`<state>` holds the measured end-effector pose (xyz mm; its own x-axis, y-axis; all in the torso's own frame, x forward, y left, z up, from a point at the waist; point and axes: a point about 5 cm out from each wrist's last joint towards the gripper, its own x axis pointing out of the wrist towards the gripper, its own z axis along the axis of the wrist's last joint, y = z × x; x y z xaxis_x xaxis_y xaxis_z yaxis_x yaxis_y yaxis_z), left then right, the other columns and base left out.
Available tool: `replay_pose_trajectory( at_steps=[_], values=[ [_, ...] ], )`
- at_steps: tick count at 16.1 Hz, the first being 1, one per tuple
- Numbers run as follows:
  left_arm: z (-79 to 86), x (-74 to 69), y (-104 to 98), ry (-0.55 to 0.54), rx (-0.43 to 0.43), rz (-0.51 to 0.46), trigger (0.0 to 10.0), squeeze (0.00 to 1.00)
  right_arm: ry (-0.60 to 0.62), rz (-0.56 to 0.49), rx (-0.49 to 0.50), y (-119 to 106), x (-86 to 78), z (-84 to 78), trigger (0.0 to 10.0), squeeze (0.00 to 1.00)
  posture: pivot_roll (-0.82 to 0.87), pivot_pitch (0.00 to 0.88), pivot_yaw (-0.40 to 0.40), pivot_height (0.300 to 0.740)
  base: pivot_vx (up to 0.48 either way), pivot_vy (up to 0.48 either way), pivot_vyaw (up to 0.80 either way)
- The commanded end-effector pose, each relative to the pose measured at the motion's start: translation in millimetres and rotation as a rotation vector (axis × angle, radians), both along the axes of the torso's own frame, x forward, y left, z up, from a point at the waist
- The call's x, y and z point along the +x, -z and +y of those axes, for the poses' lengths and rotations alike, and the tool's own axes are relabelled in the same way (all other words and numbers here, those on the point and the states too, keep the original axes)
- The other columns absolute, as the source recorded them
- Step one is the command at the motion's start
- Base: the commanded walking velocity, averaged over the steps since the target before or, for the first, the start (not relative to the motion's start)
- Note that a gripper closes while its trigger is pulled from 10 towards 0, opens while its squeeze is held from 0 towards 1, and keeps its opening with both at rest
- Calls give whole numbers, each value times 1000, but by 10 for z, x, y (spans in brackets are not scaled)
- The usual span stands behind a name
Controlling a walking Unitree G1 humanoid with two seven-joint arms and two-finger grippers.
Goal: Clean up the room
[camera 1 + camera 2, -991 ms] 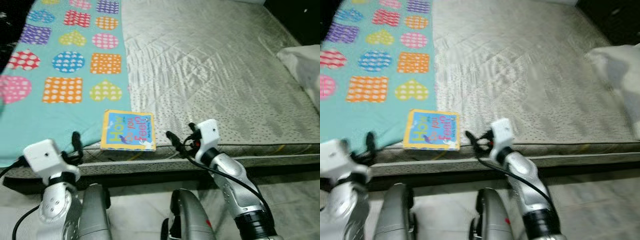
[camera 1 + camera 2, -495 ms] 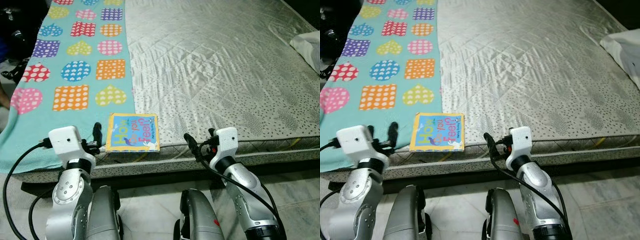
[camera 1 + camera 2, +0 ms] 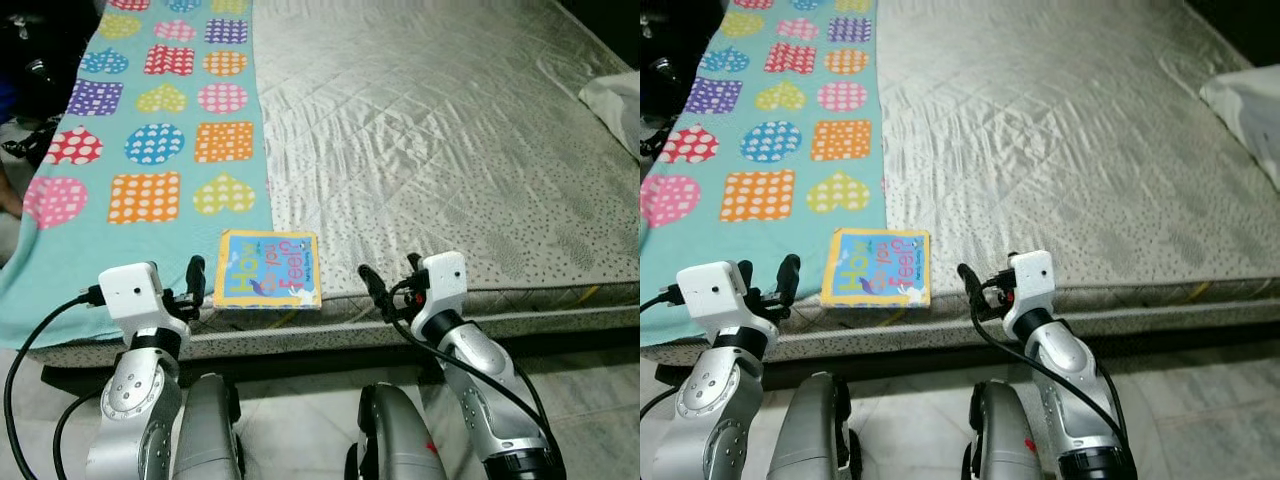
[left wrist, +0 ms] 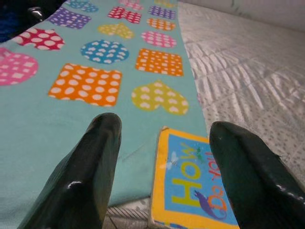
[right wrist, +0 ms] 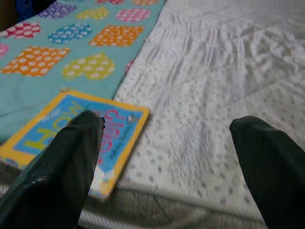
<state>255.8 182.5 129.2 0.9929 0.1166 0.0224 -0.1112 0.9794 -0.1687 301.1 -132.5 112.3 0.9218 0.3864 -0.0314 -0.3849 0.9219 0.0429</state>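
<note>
Since book lies flat at mattress near edge, overhanging slightly: nudge risks pushing it off to floor. Left gripper just left of book, right gripper right of book; both spread, empty. Teal blanket under book's far-left corner may snag. White pillow well apart, far right.

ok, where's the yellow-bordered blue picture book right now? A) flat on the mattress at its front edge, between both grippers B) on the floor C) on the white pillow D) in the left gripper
A: the yellow-bordered blue picture book lies flat at the grey quilted mattress edge, with the open left gripper and right gripper either side, neither touching it.
</note>
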Motion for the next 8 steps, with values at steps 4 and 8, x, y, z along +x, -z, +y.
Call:
replay_pose_trajectory(
  at_steps=[4, 8],
  values=[
    [4, -42, 6, -6, -12, -5, 10000, 0, -7, 4, -12, 8, 9, -22, 10000, 0, -74, 207, -65, 597, 368, 0, 0],
    [-18, -34, 14, 5, -18, -4, 10000, 0, -4, 5, -20, 9, 4, -43, 10000, 0, -77, 207, -64, 597, 387, 0, 0]
  ],
)
